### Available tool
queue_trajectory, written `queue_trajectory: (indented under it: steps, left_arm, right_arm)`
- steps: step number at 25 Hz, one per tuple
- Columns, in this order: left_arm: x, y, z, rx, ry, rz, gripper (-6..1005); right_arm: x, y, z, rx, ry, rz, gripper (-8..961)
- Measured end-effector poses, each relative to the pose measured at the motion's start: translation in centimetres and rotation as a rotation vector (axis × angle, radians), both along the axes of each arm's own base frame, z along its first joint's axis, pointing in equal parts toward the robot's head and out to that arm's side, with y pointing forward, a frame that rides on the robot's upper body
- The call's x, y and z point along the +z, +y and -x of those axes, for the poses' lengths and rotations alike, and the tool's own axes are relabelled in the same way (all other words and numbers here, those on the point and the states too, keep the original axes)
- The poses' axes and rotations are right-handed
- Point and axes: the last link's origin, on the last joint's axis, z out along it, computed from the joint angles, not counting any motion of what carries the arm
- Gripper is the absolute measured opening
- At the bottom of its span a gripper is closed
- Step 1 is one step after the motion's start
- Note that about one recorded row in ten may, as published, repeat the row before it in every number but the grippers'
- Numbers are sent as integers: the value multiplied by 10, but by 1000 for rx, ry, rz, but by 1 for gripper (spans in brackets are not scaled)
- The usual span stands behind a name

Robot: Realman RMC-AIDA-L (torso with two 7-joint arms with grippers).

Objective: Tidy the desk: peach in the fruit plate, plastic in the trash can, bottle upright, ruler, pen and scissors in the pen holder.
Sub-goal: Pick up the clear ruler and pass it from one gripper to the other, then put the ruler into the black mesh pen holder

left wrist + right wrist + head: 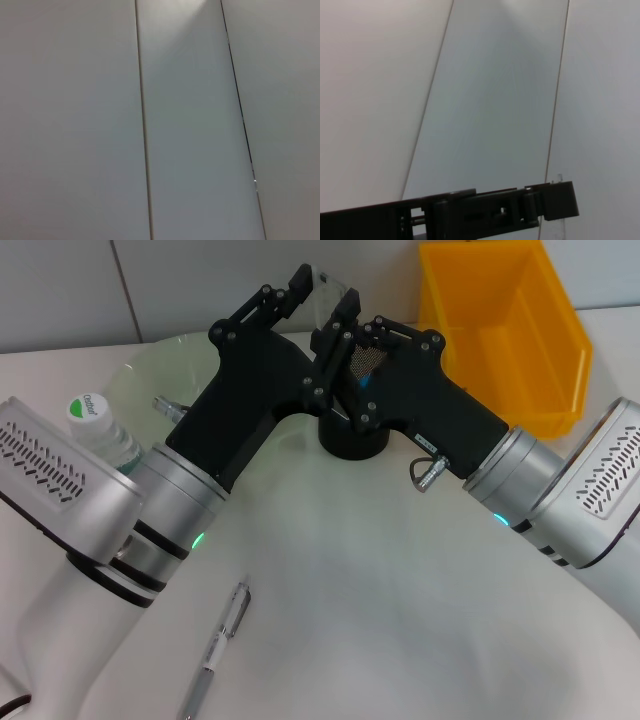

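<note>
Two grippers are meeting above the black mesh pen holder (353,435), which is standing near the middle of the white desk (400,620). The left gripper (318,298) is reaching in from the left with its fingers (300,285) spread apart on either side of a clear plastic ruler (326,302) that is pointing upward between them; I cannot tell whether they are pressing on it. The right gripper (340,350) is coming in from the right, just beside the left one and over the holder's mouth; its fingers are hidden in the crossing of black linkages, so I cannot tell whether they are apart or together. In the right wrist view, a black gripper finger (485,212) is lying across the clear ruler (552,210) in front of a pale panelled wall (485,100).

A silver pen (220,645) is lying on the desk in front, well apart from the holder. A bottle with a green-marked white cap (100,425) is standing upright beside the left arm, near the pale green fruit plate (150,365). A yellow bin (510,330) is sitting at the far right.
</note>
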Motion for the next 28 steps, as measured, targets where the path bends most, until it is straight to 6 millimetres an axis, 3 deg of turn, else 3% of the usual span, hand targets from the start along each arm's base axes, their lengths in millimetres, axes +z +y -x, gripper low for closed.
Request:
queue_trajectory:
  steps: [5, 16, 24, 28]
  left_arm:
    - [0, 0, 0, -2, 0, 2, 408]
    - [-1, -3, -1, -8, -1, 7, 409]
    - [-3, -4, -2, -14, 4, 9, 409]
    - [-3, -3, -2, -14, 1, 16, 410]
  right_arm:
    - [0, 0, 0, 0, 0, 2, 228]
    - [-1, -1, 1, -2, 7, 6, 230]
    - [-3, -3, 1, 1, 7, 23, 20]
    - [-4, -3, 1, 3, 7, 28, 17]
